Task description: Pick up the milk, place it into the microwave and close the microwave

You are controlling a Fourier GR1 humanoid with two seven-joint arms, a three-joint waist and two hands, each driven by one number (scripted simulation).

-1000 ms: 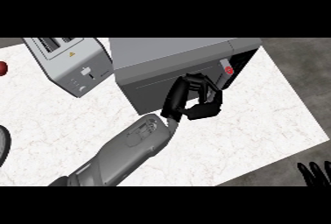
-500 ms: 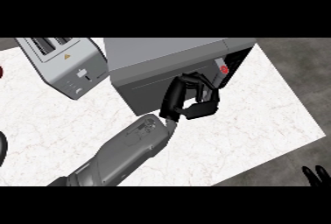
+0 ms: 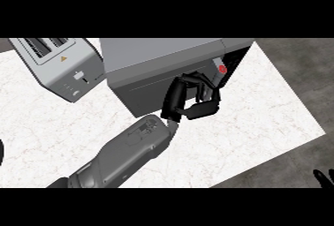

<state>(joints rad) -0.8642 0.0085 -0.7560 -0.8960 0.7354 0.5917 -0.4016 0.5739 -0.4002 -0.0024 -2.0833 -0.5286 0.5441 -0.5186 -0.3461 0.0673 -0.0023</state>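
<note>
Head view.

1. Counter [image 3: 261, 114]: white marbled top, filling most of the frame. Dark floor shows along the right side and in the lower right corner.
2. Microwave [image 3: 163, 53]: grey box, upper centre of the frame. Its front panel faces the lower part of the frame. At the panel's right end the black control panel shows, and the door looks closed.
3. Toaster [image 3: 58, 66]: grey, upper left of the frame, just beside the microwave and apart from it.
4. Left hand [image 3: 192, 99]: black, at the centre of the frame, on a grey forearm that enters from the lower left. It lies against the right part of the microwave's front panel. The fingers [image 3: 205, 86] are curled towards the thumb in a closed loop, with their tips at the door's handle. No object is visible inside the loop.
5. Milk: a small white-and-red patch [image 3: 220, 69] shows at the microwave's front, just above and right of the curled fingers and not enclosed by them. Whether this patch is the milk cannot be told.
6. Right hand [image 3: 324, 176]: only a tip shows, at the lower right edge of the frame. Its state cannot be told.
</note>
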